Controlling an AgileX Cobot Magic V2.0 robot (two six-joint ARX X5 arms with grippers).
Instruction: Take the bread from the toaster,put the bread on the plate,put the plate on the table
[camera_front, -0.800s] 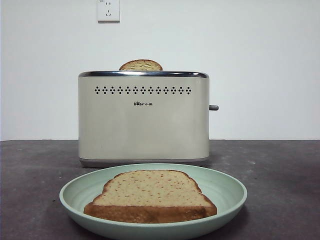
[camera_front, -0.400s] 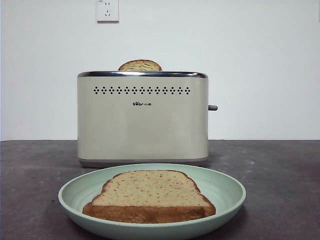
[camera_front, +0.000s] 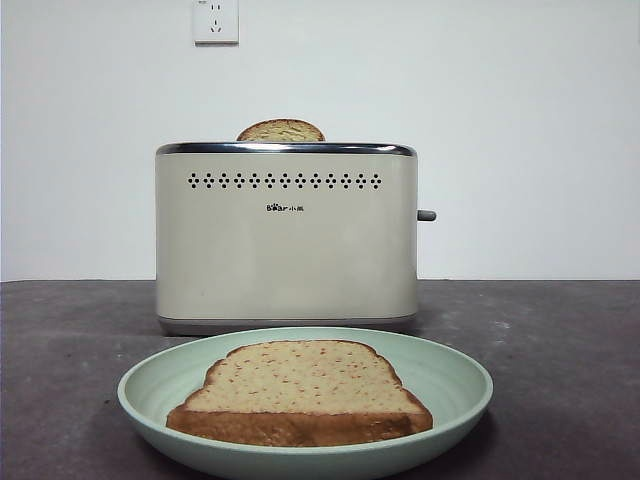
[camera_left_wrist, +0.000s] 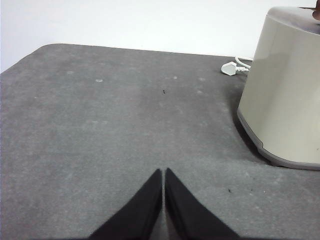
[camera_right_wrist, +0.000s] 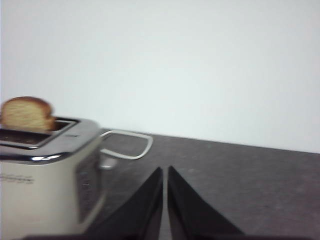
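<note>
The bread (camera_front: 300, 385) lies flat on the mint-green plate (camera_front: 455, 375), which rests on the dark table (camera_front: 560, 330) in front of the cream toaster (camera_front: 285, 250). A second slice (camera_front: 281, 131) pokes its domed crust out of the toaster's slot; the right wrist view shows this slice (camera_right_wrist: 25, 114) too. My left gripper (camera_left_wrist: 163, 172) is shut with nothing in it, low over bare table beside the toaster (camera_left_wrist: 285, 100). Above the height of the toaster's top (camera_right_wrist: 45, 145), my right gripper (camera_right_wrist: 165, 170) is shut and empty. Neither gripper shows in the front view.
The toaster's white cord (camera_right_wrist: 127, 145) loops on the table behind it, and its plug (camera_left_wrist: 232, 67) lies near the back edge. A grey lever (camera_front: 427, 215) sticks out of the toaster's side. A wall socket (camera_front: 216, 20) sits high on the white wall.
</note>
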